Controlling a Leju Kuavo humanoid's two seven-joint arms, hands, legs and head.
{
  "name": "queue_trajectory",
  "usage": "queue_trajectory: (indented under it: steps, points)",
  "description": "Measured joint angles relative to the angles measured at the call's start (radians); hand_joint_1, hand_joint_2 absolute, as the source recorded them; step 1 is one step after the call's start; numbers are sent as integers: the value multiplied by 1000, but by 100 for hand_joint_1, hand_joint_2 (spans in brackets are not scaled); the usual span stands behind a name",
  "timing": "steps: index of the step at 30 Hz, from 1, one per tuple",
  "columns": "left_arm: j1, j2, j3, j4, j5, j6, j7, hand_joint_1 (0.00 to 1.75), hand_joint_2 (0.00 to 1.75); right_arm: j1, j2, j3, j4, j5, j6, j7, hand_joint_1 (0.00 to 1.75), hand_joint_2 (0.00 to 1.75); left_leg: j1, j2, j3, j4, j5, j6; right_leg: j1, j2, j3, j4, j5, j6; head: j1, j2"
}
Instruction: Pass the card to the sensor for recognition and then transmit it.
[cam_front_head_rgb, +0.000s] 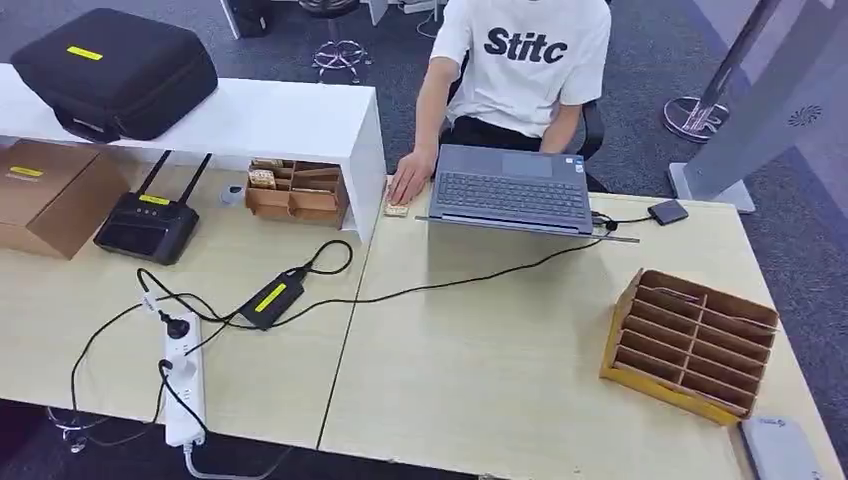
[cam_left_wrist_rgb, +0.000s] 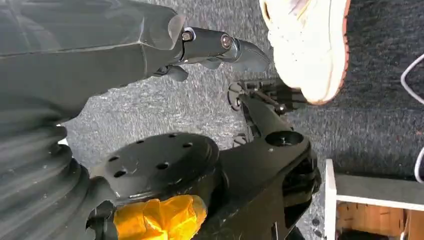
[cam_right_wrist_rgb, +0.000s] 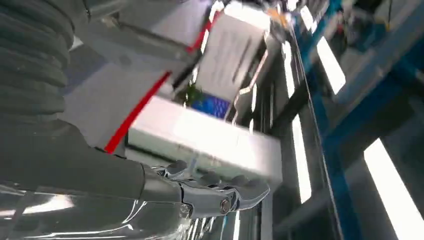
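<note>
Pale wood counter (cam_front_head_rgb: 480, 360) runs across my head view, with a person's hand (cam_front_head_rgb: 410, 180) resting on a small card (cam_front_head_rgb: 397, 209) beside an open laptop (cam_front_head_rgb: 512, 190); a slotted cardboard rack (cam_front_head_rgb: 690, 342) stands toward my right side, and a grey flat device (cam_front_head_rgb: 778, 450) that may be the sensor lies by the near corner, though I cannot be sure of that. My left robot hand (cam_left_wrist_rgb: 210, 47) hangs low over grey carpet, its fingers (cam_left_wrist_rgb: 240, 50) held apart and holding nothing, well apart from the card; my right robot hand (cam_right_wrist_rgb: 215, 192) points up toward ceiling lights, also holding nothing, fingers loosely extended. As I judge it, the task has not started; to do the pick well I should bring one robot hand over the counter slowly, wait for the person to release the card, and pinch it by its edges, keeping it flat for the reader.
</note>
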Motion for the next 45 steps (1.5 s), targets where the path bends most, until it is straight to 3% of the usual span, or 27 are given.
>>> queue_trajectory:
  steps: [6,13,17,21,26,30,37,45]
  points:
    - [1,1,0,0,8,-21,-10,0,175,20,-136,299,38,152,-45,43,0,175,0,-1,-1,0,0,-1,0,-1,0,0,0,0,0,0]
    - [1,5,-1,0,10,-30,-14,0,175,5,-260,567,106,335,-142,91,0,175,0,-1,-2,0,0,-1,0,-1,0,0,0,0,0,0]
    - [0,9,-6,0,8,-33,3,0,175,-72,-331,749,178,497,-188,160,0,175,0,-1,-1,0,1,-1,0,-1,0,1,0,-1,0,0]
    - [-2,18,-21,0,-9,-44,12,0,175,-230,-376,934,288,672,-220,245,0,175,0,0,-1,0,3,-3,0,0,-1,2,2,-2,0,0]
    - [-12,32,-61,0,-40,-68,14,0,175,-493,-382,1160,494,896,-237,394,0,175,1,0,-2,0,7,-4,1,0,-3,3,3,-2,0,0]
    - [-21,41,-92,0,-59,-78,17,0,175,-668,-357,1259,667,994,-235,479,0,175,2,-2,-3,0,8,-5,2,-2,-3,3,4,-3,1,0]
    - [-30,51,-136,0,-78,-82,40,0,175,-837,-276,1293,944,1090,-219,561,0,175,2,-2,-3,0,8,-5,2,-2,-3,3,4,-3,0,0]
    - [-30,56,-162,0,-79,-76,50,0,175,-876,-204,1295,1106,1168,-227,583,0,175,2,-2,-3,0,8,-5,2,-2,-4,3,4,-3,0,0]
